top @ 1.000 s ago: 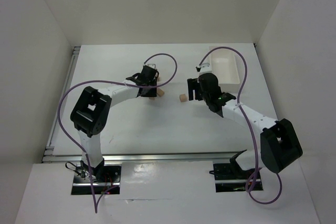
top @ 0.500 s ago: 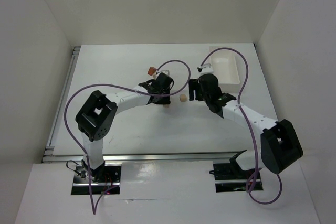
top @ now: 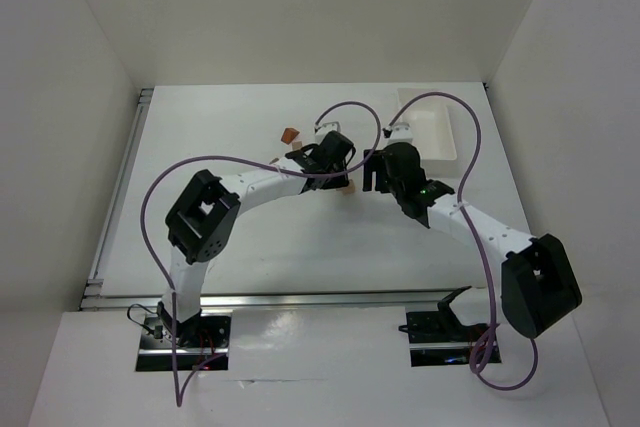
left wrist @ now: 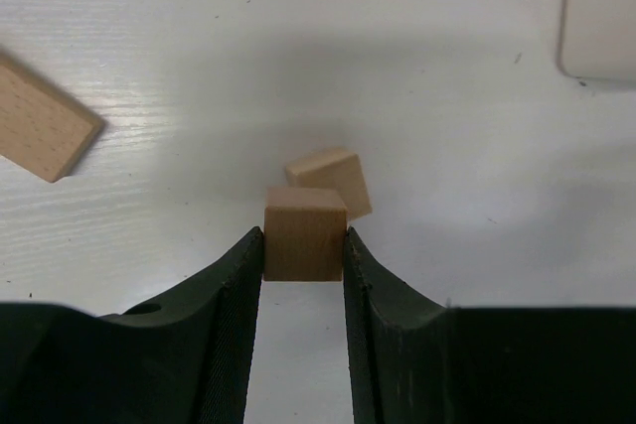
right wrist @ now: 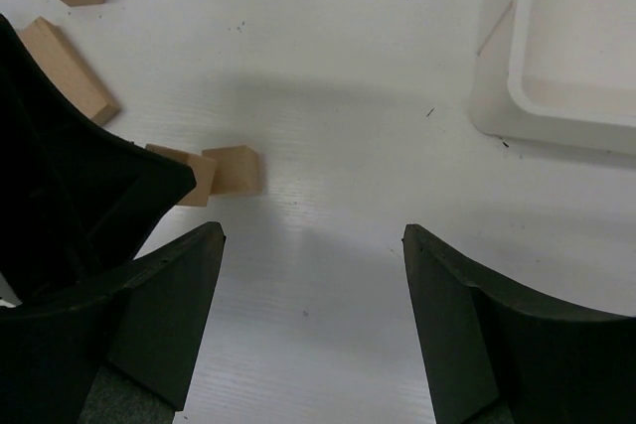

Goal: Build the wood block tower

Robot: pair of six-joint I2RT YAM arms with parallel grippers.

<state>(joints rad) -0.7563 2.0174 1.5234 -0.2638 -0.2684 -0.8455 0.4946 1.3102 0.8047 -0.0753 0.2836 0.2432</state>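
Both wrist views show left gripper (left wrist: 303, 237) clamping a tan cube (left wrist: 305, 243) — right gripper (right wrist: 313, 235) gapes.

Close together, left pincer (top: 345, 178) and right pincer (top: 368, 175) — reddish-brown block (top: 289, 134) apart.

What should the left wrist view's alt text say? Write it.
The left gripper clamps a tan cube, with a second tan cube lying on the white table just beyond it. A flat tan plank lies at the left edge, and a pale tray corner shows top right.
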